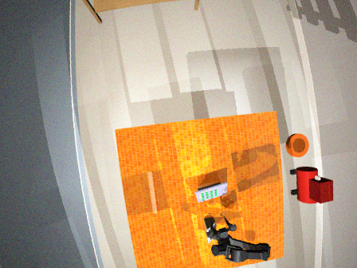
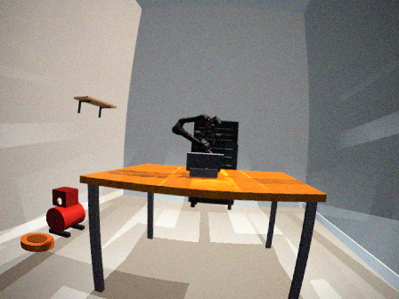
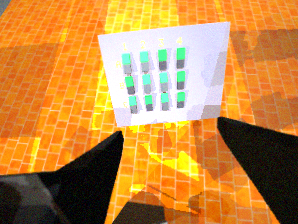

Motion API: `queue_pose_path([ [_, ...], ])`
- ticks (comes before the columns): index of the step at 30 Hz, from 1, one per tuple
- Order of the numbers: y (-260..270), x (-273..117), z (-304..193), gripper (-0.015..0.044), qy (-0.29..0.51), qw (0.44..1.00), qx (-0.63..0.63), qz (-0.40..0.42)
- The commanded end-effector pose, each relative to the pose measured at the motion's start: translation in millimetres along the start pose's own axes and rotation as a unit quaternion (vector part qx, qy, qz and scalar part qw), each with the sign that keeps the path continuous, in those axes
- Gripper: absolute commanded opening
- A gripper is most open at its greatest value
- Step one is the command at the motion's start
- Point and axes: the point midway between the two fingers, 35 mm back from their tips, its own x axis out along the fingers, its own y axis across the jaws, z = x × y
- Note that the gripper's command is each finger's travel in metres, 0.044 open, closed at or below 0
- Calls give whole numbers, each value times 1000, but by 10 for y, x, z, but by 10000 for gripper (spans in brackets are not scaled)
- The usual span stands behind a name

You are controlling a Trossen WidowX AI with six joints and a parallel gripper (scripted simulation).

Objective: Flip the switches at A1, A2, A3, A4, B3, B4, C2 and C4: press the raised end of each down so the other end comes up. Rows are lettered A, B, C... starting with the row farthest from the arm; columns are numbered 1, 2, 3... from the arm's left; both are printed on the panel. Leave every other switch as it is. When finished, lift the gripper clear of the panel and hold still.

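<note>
The pale panel (image 1: 223, 187) (image 2: 205, 160) (image 3: 210, 65) stands tilted on the table, with three rows of switches, each green toward the far end and grey or dark toward the near end. In the wrist view A1 (image 3: 126, 62), A2 (image 3: 144, 61), B2 (image 3: 146, 83), B3 (image 3: 164, 81), C1 (image 3: 132, 104) and C3 (image 3: 165, 101) look paler; A3 (image 3: 162, 59), A4 (image 3: 180, 57), B1 (image 3: 130, 84), B4 (image 3: 181, 80), C2 (image 3: 148, 102) and C4 (image 3: 180, 99) look brighter with dark near halves. Raised ends are hard to tell. My gripper (image 3: 168, 128) is open, on the panel's arm side, apart from it.
The panel stands on the orange brick-patterned table (image 1: 143, 235) (image 2: 134, 180). A light bar (image 1: 152, 193) lies to its left in the top view. A red machine (image 1: 307, 185) (image 2: 66, 216) and an orange ring (image 1: 290, 145) (image 2: 27, 244) are off the table.
</note>
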Motion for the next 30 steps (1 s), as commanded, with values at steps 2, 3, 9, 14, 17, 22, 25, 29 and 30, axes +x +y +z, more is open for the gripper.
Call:
queue_pose_path([
  [2,53,50,30,347,1,1000,2,3],
  [3,116,114,68,321,2,1000,5,7],
  [9,442,666,343,164,-5,999,27,20],
  [14,490,902,428,32,-12,999,36,17],
  [17,490,902,428,0,-12,999,36,17],
  [22,492,917,429,0,-12,999,36,17],
  [25,508,1129,433,0,-19,999,36,17],
  [29,497,1254,428,0,-25,999,36,15],
  [30,497,1254,428,0,-25,999,36,15],
])
